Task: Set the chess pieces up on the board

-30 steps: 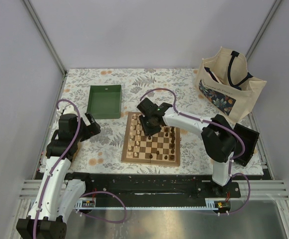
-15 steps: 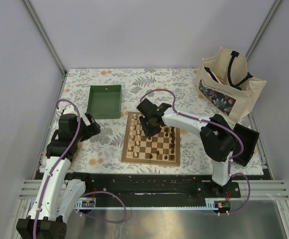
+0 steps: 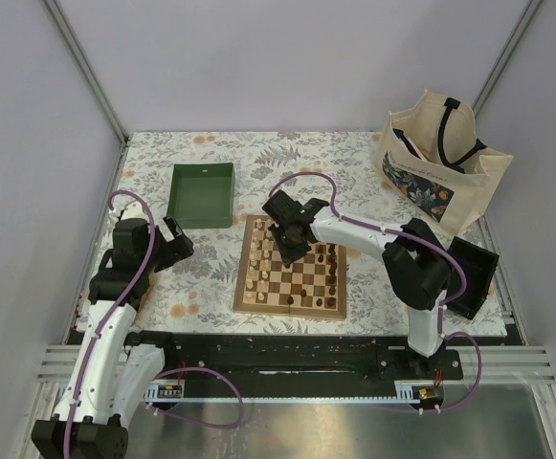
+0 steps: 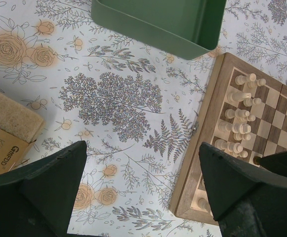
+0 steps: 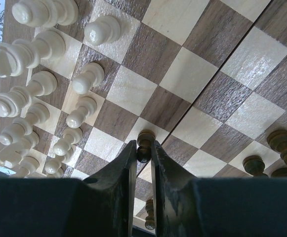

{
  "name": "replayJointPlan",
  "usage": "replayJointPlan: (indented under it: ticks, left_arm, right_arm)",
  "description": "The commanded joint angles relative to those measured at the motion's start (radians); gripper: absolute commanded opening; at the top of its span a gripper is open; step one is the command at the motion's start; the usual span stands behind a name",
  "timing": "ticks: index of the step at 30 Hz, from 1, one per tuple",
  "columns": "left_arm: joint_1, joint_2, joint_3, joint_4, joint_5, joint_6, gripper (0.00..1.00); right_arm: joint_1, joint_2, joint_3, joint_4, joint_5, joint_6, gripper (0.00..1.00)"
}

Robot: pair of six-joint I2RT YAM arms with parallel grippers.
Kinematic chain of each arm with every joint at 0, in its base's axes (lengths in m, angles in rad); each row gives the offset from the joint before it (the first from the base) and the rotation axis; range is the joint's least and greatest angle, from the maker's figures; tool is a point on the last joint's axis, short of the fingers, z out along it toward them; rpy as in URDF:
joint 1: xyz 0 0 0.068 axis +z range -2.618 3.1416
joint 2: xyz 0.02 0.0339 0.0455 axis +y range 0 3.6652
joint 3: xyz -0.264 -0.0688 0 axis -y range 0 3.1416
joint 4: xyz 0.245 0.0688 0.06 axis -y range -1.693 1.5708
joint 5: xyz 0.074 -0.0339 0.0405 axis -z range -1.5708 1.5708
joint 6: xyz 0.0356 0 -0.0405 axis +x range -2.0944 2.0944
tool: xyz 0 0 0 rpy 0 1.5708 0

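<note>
One dark pawn (image 5: 144, 139) is pinched in the right gripper (image 5: 143, 153), low over the board's (image 5: 183, 79) middle; whether it touches wood, I cannot tell. Placement in hand, I judge: next it needs carrying to the dark side, set upright. Left gripper (image 4: 143, 148) gapes, empty, over floral cloth (image 4: 113, 98); plain grey walls (image 3: 258, 67).

Walled lab cell, aluminium frame (image 3: 84, 69).
</note>
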Motion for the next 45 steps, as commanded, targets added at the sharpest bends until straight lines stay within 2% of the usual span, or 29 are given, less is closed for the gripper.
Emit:
replayJointPlan:
  ticks: [1,7,22,45]
  left_arm:
    - [0.005,-0.001,0.012,0.052,0.013,0.005,0.99]
    - [0.005,-0.001,0.012,0.052,0.013,0.005,0.99]
    - [0.005,-0.002,0.012,0.054,0.019,0.003,0.99]
    - [0.005,0.012,0.014,0.054,0.021,0.006,0.99]
  right_arm:
    - [0.010,-0.029,0.015,-0.008,0.030,-0.012,0.19]
    - [0.005,-0.084,-0.026,-0.010,0.069,-0.008,0.15]
    - [-0.085,-0.227,-0.219,0.038,0.095,0.018,0.17]
    - [-0.124,-0.274,-0.284,0.038,0.082,0.003,0.17]
